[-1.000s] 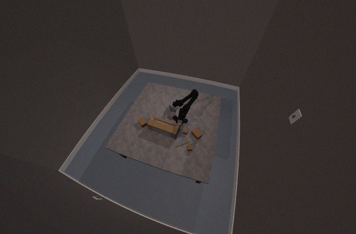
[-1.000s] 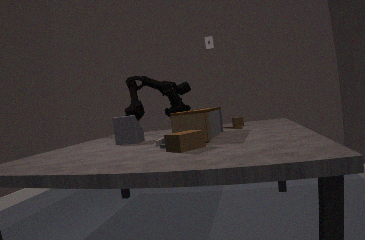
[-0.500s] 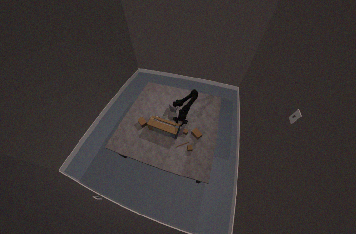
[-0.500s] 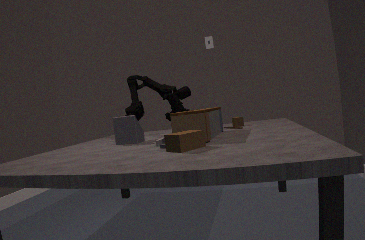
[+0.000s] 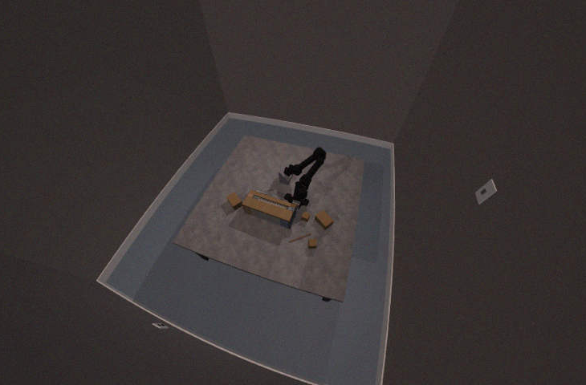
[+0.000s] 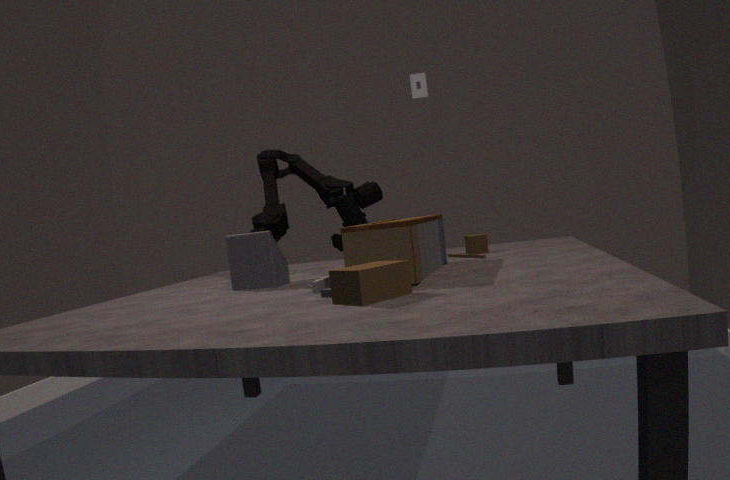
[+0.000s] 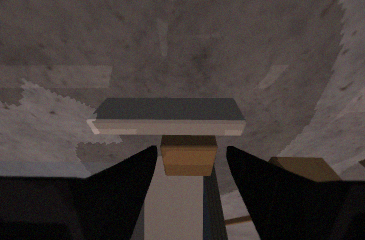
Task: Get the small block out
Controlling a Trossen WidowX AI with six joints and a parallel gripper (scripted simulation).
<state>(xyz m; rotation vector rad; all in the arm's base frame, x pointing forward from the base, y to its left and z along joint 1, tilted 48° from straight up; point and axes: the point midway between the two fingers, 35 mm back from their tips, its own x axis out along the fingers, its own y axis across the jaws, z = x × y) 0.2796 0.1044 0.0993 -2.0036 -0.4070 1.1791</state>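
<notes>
The gripper [image 5: 298,206] [image 6: 337,242] [image 7: 191,151] is standing spread, its fingers flanking the small block [image 7: 188,159] with a gap showing on either side, so it is holding nothing. The block appears to be already out of the box [image 5: 268,212] [image 6: 380,246], lying low by the pale bar [image 7: 170,127]; whether they are touching is unclear.

Picking up seems to be the step in hand. Doing it well means keeping the block centred, getting the fingertips low along its sides, then closing evenly and lifting straight up before moving away from the box. Closing high or off-centre could twist the block or press a finger against the bar.

The mottled grey tabletop [image 5: 239,159] [image 6: 490,305] [image 7: 200,45] is also carrying a thin stick [image 5: 300,237] [image 6: 466,255] [image 7: 238,220] and a grey wedge [image 5: 283,177] [image 6: 252,260]. Around it, brown-grey walls [image 5: 330,54] [image 6: 150,84] are rising dimly above a bluish floor [image 5: 257,318] [image 6: 320,430].
</notes>
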